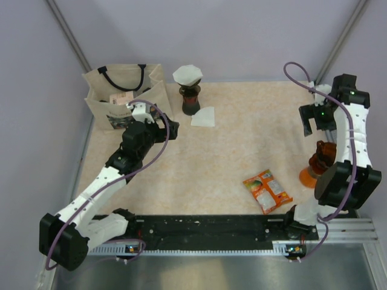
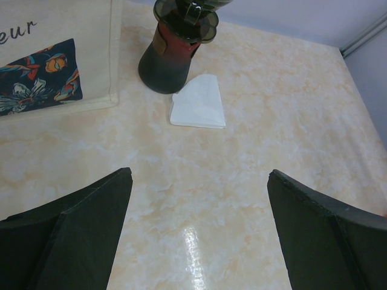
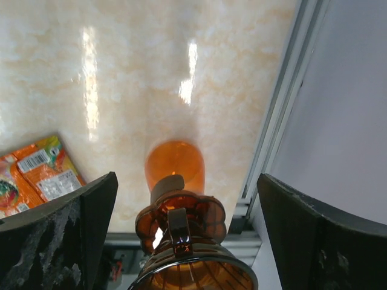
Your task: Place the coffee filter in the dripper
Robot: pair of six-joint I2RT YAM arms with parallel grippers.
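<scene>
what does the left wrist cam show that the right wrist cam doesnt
Only left wrist: the tote bag, the dark green dripper on its dark server, and a folded white filter lying flat beside the server. Only right wrist: an amber dripper and an orange snack packet. Both: the marbled tabletop and that arm's own tool, the left tool and the right tool, each wide open and holding nothing.
</scene>
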